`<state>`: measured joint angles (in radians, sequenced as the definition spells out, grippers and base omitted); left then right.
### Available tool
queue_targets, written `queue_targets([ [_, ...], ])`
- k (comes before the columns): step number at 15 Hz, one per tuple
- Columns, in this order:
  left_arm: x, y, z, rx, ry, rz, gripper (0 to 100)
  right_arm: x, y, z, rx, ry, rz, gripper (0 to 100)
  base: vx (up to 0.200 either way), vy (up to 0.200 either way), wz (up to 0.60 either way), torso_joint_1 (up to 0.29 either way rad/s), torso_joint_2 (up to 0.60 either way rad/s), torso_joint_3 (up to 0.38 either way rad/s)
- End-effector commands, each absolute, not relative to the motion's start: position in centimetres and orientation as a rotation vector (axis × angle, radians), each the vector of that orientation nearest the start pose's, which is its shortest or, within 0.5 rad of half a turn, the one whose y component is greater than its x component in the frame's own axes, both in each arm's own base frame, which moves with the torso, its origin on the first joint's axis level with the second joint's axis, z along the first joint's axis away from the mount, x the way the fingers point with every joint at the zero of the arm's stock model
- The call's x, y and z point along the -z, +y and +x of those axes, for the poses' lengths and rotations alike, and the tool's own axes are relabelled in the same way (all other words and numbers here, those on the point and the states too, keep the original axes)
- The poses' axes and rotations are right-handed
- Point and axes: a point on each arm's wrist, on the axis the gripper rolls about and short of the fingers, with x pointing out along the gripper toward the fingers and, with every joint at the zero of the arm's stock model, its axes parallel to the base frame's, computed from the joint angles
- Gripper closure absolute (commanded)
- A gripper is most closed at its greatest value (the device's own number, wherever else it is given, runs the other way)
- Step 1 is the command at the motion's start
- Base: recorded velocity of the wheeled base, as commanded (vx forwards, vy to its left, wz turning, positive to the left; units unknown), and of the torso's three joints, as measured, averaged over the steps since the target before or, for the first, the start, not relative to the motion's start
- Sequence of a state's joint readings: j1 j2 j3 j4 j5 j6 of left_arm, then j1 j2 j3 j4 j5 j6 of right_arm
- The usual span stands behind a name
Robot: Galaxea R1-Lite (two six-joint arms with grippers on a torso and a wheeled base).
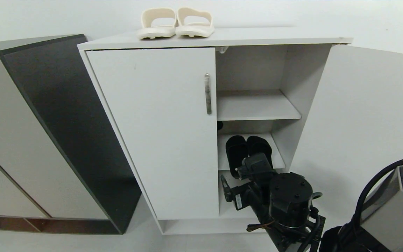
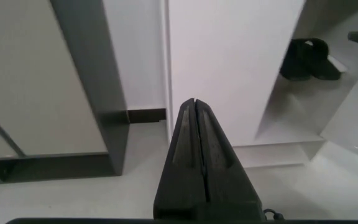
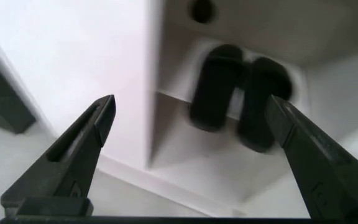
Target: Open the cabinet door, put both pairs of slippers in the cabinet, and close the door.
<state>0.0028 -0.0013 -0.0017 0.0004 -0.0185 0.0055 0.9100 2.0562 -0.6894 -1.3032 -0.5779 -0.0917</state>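
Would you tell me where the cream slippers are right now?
In the head view, the cream slippers sit side by side on top of the cabinet, above its closed door.

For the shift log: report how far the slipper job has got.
Done: the right cabinet door stands open, and the black slippers lie on a lower shelf. In hand: the open right gripper hangs empty before them; the left gripper is shut on nothing. Left: the cream slippers on the cabinet top go inside, then the door closes.
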Motion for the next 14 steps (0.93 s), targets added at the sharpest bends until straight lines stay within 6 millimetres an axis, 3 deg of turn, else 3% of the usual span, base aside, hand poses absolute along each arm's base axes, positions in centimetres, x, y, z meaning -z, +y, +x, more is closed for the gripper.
queue_targets([
  [1, -7.59, -0.05, -2.29, 0.015, -0.002, 0.005, 100, -10.11, 26.7, 22.4, -0.332, 0.034, -0.136, 0, 0.0, 0.2, 0.0, 0.002, 0.01, 0.002],
  [8, -7.59, -0.04, -2.29, 0.014, -0.002, 0.003, 100, -10.0, 26.73, 22.56, -0.33, 0.021, -0.126, 0, 0.0, 0.2, 0.0, 0.002, 0.0, 0.003],
  [14, -7.59, 0.0, -2.29, -0.005, -0.002, -0.011, 100, -9.97, 26.72, 22.54, -0.33, 0.022, -0.127, 0, 0.0, 0.0, 0.0, 0.0, 0.0, 0.0],
])
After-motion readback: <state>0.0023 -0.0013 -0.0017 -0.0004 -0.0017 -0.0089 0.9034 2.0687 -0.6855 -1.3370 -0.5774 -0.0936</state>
